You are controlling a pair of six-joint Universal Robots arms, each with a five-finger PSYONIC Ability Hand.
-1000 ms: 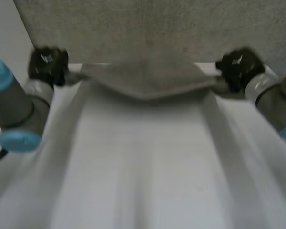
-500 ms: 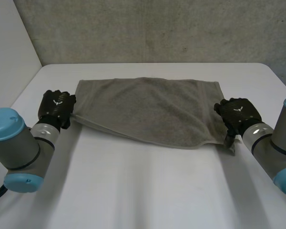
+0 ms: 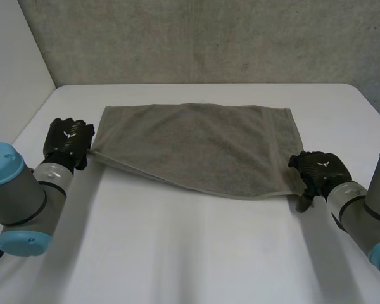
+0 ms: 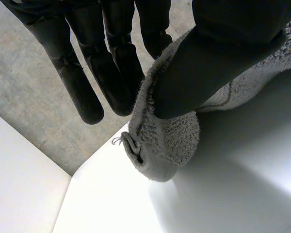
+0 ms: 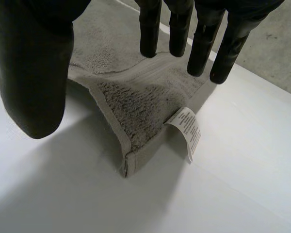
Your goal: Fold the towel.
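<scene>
Table [image 3: 190,253], white: grey towel [image 3: 202,145] spread flat toward 12 o'clock of centre. Left hand [image 3: 66,140] at the towel's 9 o'clock corner, thumb and straight fingers pinching it. Right hand [image 3: 320,170] at the 4 o'clock corner, fingers spread, holding nothing. White label [image 5: 189,131] lies at that corner.

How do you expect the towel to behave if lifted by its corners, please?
Probably floppy: the towel bunches into a soft wad where the left hand pinches its corner. Likely grippy rather than slippery, given the looped pile beside the right hand. Lifted, it should sag in the middle; its near edge lies in a slack curve.
</scene>
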